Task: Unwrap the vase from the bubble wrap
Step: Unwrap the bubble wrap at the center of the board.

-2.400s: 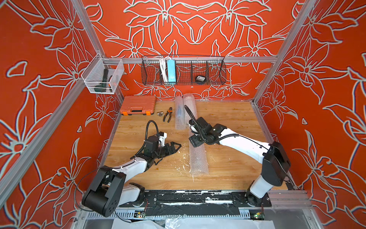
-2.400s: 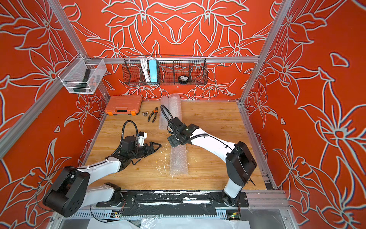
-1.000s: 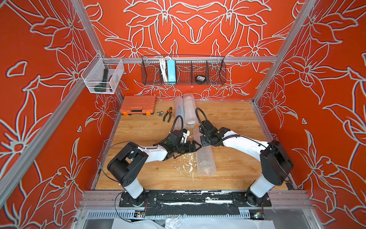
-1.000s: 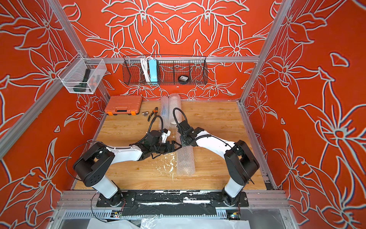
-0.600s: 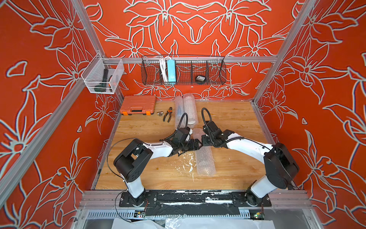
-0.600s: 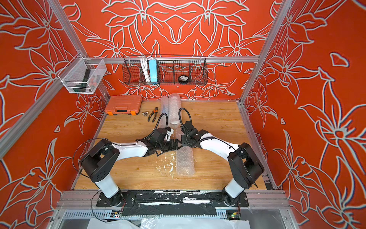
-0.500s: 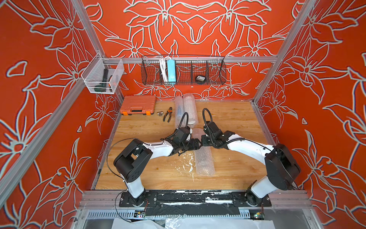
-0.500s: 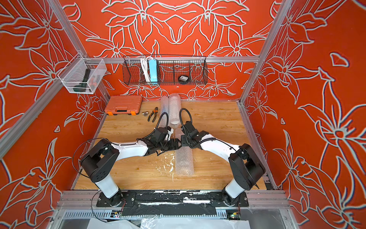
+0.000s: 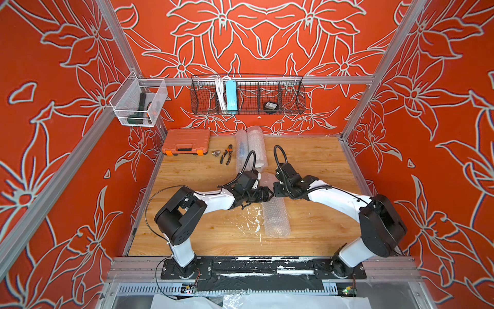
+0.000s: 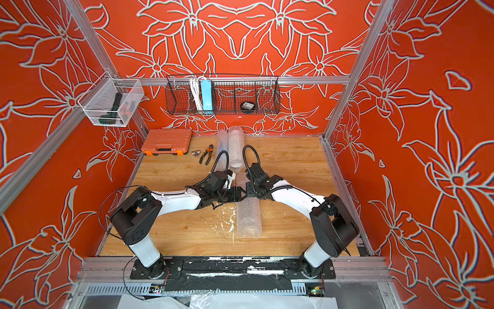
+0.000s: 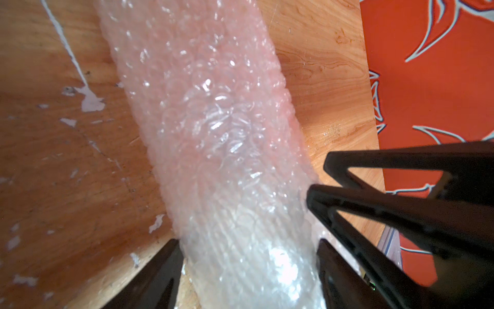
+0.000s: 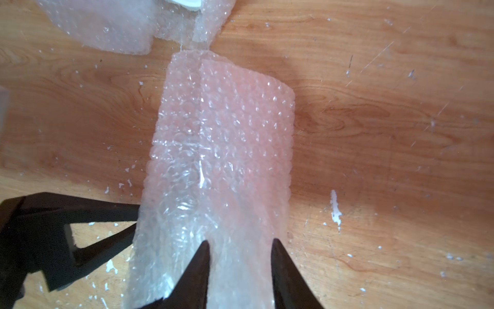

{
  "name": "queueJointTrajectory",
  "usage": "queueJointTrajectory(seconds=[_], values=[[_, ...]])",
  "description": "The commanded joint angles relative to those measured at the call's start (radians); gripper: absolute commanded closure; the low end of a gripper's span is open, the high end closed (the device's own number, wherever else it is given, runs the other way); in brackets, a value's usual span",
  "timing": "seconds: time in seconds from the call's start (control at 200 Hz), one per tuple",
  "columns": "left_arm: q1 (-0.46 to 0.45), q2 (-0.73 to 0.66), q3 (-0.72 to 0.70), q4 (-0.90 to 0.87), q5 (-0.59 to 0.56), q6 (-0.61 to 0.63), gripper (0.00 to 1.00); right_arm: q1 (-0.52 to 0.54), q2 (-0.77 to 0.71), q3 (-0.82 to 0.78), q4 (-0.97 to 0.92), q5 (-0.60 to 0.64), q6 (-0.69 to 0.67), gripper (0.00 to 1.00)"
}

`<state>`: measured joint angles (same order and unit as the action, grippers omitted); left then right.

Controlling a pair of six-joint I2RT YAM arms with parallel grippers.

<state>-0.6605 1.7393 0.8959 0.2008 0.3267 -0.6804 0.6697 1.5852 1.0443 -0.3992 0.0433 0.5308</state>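
Clear bubble wrap roll (image 9: 275,216) lies on the counter (image 9: 315,160) | left tool (image 11: 247,243) straddles it, fingers (image 11: 160,273) seemingly touching both sides, grip unclear | right tool (image 12: 240,240) parted, tips (image 12: 197,267) on it

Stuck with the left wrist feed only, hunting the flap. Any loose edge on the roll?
Observer: Yes. Right wrist view shows a lengthwise edge along the roll, on the face toward that camera.
Operator: Right claw on it?
Observer: Right claw is over the roll, jaws apart, with that edge running toward one side of it.
Operator: Past the far end?
Observer: At the back, two more rolls lie close to it; contact unclear.
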Motion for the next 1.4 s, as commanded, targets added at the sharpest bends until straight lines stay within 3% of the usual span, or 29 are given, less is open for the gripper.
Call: queueJointTrajectory(seconds=[0.0,0.305,0.831,1.066,1.196,1.396], values=[[-0.011,0.039,-0.004,-0.063,0.005,0.017,0.27,-0.015,0.045,0.054,-0.049,-0.003,-0.072,0.61],[-0.011,0.048,-0.006,-0.066,0.015,0.021,0.29,-0.016,0.135,0.145,-0.083,0.026,-0.152,0.61],[-0.011,0.039,-0.051,-0.057,-0.027,-0.013,0.29,-0.016,0.216,0.216,-0.130,0.192,-0.276,0.74],[-0.013,0.025,-0.104,-0.020,-0.043,-0.046,0.30,-0.018,0.234,0.212,-0.124,0.238,-0.283,0.86],[-0.015,0.025,-0.129,-0.001,-0.043,-0.062,0.30,-0.028,0.225,0.202,-0.107,0.236,-0.273,1.00],[-0.021,0.025,-0.154,0.011,-0.054,-0.074,0.30,-0.064,0.206,0.189,-0.086,0.201,-0.259,1.00]])
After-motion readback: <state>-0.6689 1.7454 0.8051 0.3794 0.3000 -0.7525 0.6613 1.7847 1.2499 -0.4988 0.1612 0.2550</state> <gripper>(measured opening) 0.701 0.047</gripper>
